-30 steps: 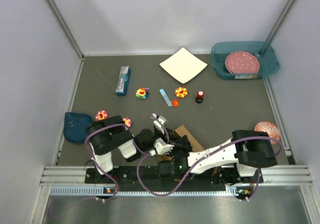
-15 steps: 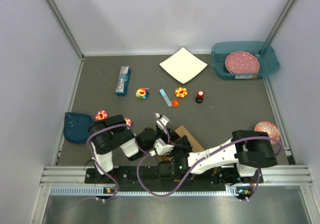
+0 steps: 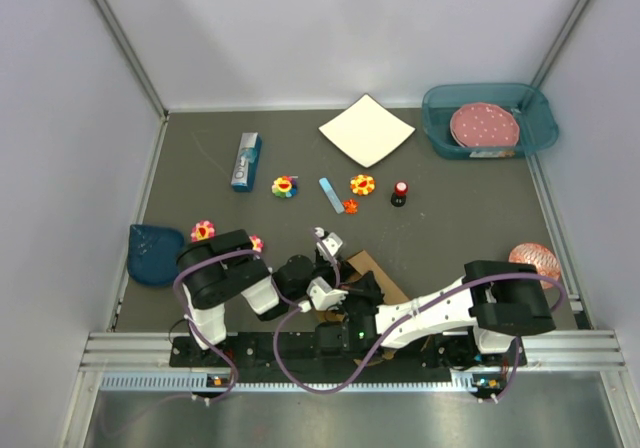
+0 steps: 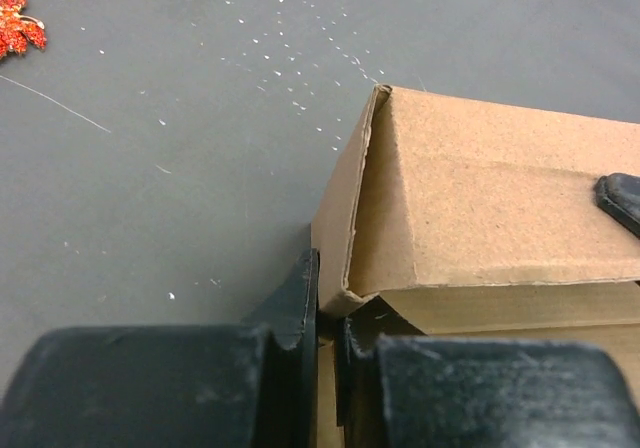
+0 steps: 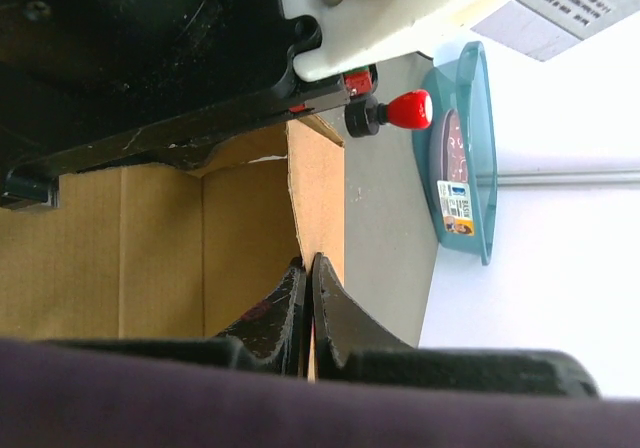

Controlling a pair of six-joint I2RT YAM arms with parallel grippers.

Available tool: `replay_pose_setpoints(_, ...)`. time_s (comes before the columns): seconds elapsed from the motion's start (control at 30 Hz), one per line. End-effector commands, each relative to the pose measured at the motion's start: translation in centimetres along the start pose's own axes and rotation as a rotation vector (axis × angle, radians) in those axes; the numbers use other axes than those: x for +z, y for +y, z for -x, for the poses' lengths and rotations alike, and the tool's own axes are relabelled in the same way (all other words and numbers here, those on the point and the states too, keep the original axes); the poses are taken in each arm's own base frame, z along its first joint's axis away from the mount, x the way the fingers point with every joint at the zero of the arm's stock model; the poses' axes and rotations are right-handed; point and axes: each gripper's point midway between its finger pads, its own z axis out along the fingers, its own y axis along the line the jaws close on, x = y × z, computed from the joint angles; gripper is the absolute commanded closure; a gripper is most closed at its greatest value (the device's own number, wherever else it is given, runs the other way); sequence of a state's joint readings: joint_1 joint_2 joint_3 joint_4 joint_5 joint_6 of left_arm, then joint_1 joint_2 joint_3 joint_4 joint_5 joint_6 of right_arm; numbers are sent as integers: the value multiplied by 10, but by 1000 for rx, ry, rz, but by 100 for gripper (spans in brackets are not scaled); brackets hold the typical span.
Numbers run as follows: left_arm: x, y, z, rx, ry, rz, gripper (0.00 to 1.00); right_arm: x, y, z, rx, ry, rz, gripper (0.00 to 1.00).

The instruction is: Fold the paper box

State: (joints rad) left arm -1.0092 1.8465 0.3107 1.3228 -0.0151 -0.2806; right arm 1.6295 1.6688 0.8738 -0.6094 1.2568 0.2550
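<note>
Because your left gripper (image 4: 325, 308) and right gripper (image 5: 308, 268) each pinch a thin wall of the paper box (image 4: 480, 198), pulling apart could tear it.

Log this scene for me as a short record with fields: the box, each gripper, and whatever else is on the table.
paper box: brown cardboard, partly folded, near the arm bases
left gripper: shut on a box wall near a corner
right gripper: shut on an upright box panel's edge
far side: white square sheet; teal bin holding a pink dotted disc
elsewhere: blue carton, flower toy
</note>
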Motion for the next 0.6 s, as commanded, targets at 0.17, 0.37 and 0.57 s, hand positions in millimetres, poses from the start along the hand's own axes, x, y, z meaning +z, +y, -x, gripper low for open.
replay_pose_setpoints(0.17, -2, -18, 93, -3, -362, -60, 100, -18, 22, 30, 157, -52, 135, 79)
replay_pose_setpoints(0.37, -5, -14, 92, 7, -341, -36, 100, -26, 12, 33, 166, -71, 121, 48)
replay_pose_setpoints(0.57, -8, -7, 91, 27, -312, 6, 100, -40, 6, 35, 193, -110, 130, 36)
